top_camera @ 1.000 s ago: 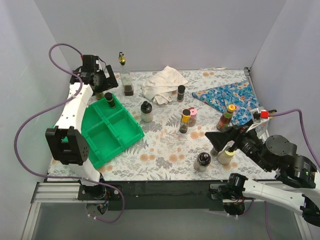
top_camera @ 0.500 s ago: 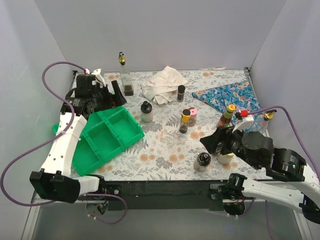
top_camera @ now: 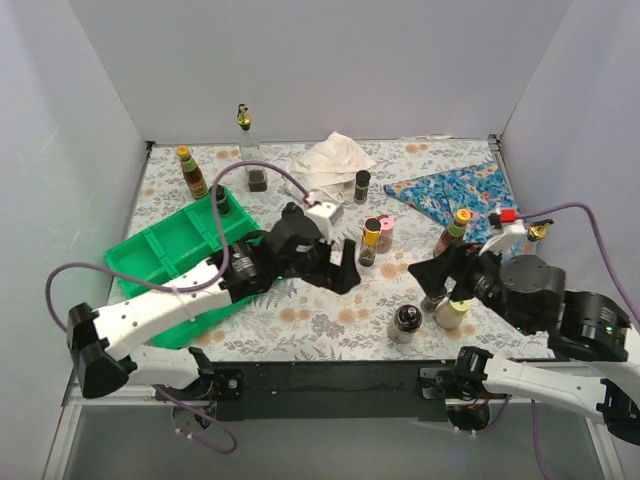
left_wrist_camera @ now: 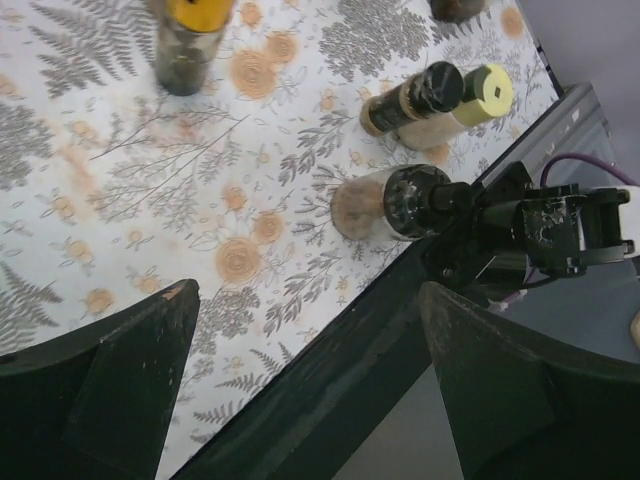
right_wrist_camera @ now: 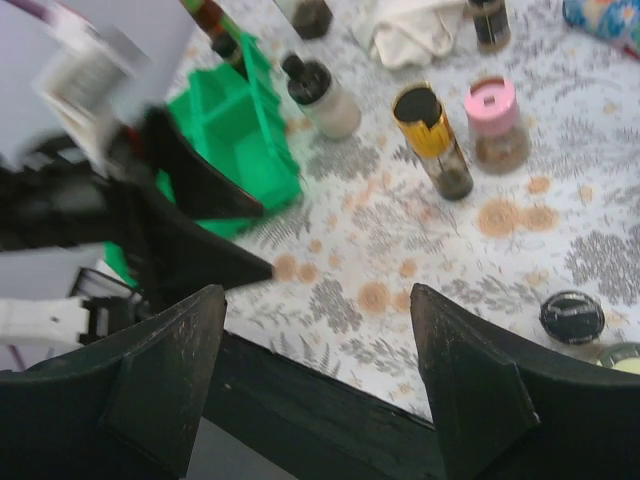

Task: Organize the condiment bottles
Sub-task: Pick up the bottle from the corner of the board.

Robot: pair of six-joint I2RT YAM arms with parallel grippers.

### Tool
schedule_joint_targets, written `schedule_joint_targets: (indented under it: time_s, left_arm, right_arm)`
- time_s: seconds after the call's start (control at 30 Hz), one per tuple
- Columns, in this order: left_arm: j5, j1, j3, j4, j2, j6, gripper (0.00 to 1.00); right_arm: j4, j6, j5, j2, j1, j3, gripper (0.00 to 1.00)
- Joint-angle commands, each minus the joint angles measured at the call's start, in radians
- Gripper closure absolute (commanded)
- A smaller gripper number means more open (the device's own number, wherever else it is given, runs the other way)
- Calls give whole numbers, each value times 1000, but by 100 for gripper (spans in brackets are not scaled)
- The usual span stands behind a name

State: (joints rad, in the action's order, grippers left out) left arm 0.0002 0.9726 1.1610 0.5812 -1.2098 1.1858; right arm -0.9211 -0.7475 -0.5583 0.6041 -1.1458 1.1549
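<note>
The condiment bottles stand scattered over the floral table. A yellow-capped bottle point(top_camera: 371, 240) and a pink-capped jar point(top_camera: 386, 232) are in the middle. At the front right stand a dark jar point(top_camera: 405, 322) and a cream bottle point(top_camera: 452, 312). My left gripper point(top_camera: 340, 272) hovers open and empty left of the yellow-capped bottle point(left_wrist_camera: 190, 40), with the dark jar point(left_wrist_camera: 390, 203) beyond its jaws. Nothing sits between the fingers of my right gripper point(top_camera: 440, 270), which is open above the front-right bottles. In its wrist view my right gripper point(right_wrist_camera: 318, 295) faces the pink-capped jar point(right_wrist_camera: 490, 120).
A green tray point(top_camera: 165, 270) lies at the left with a black-capped bottle point(top_camera: 220, 200) in a back compartment. A sauce bottle point(top_camera: 190, 172) stands behind it. A white cloth point(top_camera: 325, 165) and a blue floral cloth point(top_camera: 460, 195) lie at the back. A yellow-capped bottle point(top_camera: 455, 230) stands at the right.
My left arm has swung from the back-left corner over the tray to the table's middle, uncovering the sauce bottle there. My right gripper's jaws have narrowed a little.
</note>
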Motion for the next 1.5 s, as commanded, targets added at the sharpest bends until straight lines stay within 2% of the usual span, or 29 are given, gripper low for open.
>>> schedule_joint_targets:
  time_s: [0.0,0.17,0.3,0.5,0.83,1.3,1.4,1.47]
  left_arm:
    - [-184,178,71,-125,-118,9,8]
    - [-230,320,82,-240,-236,-21,7]
    - [-230,386,71,-317,-296,-57,3]
    - [-238,426,118,-336,-446,-92,2]
    - [-322,434,164,-339,-588,-120,2]
    - [-358,436,196,-402,-675,-166,14]
    - [-376,436,203,-405,-685,-167,23]
    - [-393,436,198,-405,-682,-158,37]
  right_arm:
    - [70,48,-97,-4,-3,153,18]
    - [111,48,-89,-38,-3,154,18]
    - [137,46,-89,-64,-3,134,19]
    - [159,50,-83,-90,-3,114,19]
    - [159,53,-88,-121,-3,98,19]
    - [160,42,-83,-121,-3,65,19]
    - [157,39,-78,-122,-3,65,19]
    - [157,37,-75,-127,-3,63,19]
